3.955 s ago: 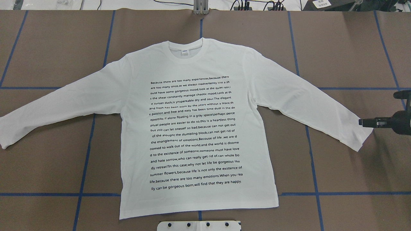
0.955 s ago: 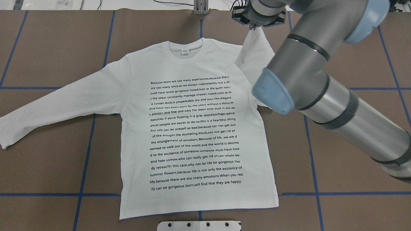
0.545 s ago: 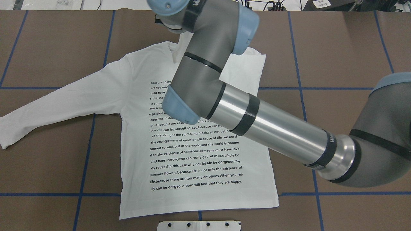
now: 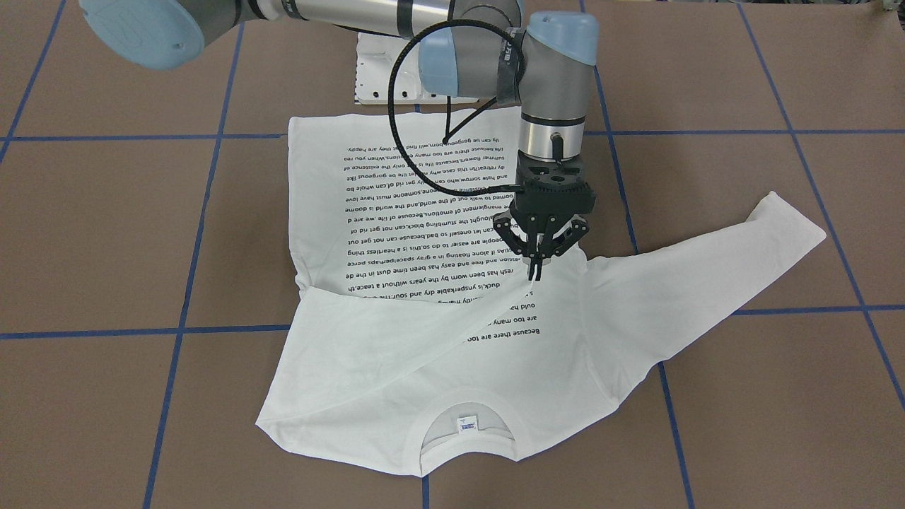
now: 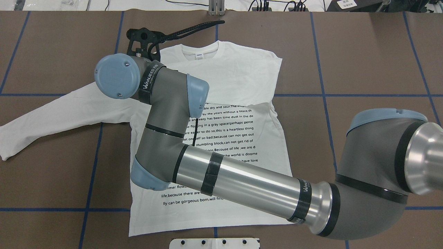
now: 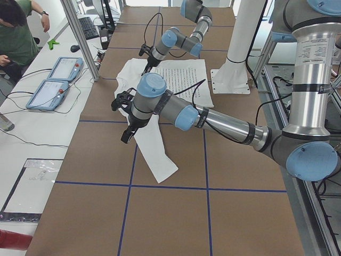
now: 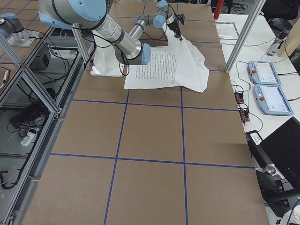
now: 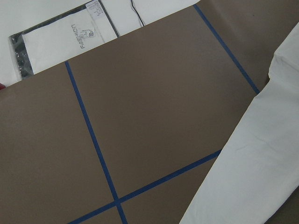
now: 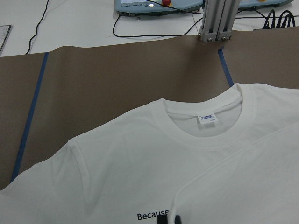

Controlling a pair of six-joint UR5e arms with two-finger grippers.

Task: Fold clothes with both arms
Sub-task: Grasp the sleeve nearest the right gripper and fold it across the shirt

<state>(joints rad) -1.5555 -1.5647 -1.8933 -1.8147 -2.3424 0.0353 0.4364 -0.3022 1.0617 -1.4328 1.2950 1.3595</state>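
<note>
The white shirt (image 5: 242,145) lies face up on the brown table, collar label (image 9: 205,117) at the far side. Its right sleeve is folded across the chest (image 4: 396,353) and covers the top text lines. My right gripper (image 4: 535,272) reaches across from the right and is shut on that sleeve's cuff, just above the chest near the first text lines. The left sleeve (image 5: 52,114) lies stretched out flat. My left gripper (image 6: 127,137) shows only in the exterior left view, over the left sleeve; it is open.
The white pedestal base (image 5: 214,243) stands at the near edge by the hem. Blue tape lines cross the table. An aluminium post (image 5: 216,7) stands behind the collar. Control pendants (image 6: 53,80) and an operator (image 6: 16,32) are past the far edge.
The right arm has carried the right sleeve from flat on the right, up over the shoulder and across to the left. Since half a second ago it has moved further left and lower.
</note>
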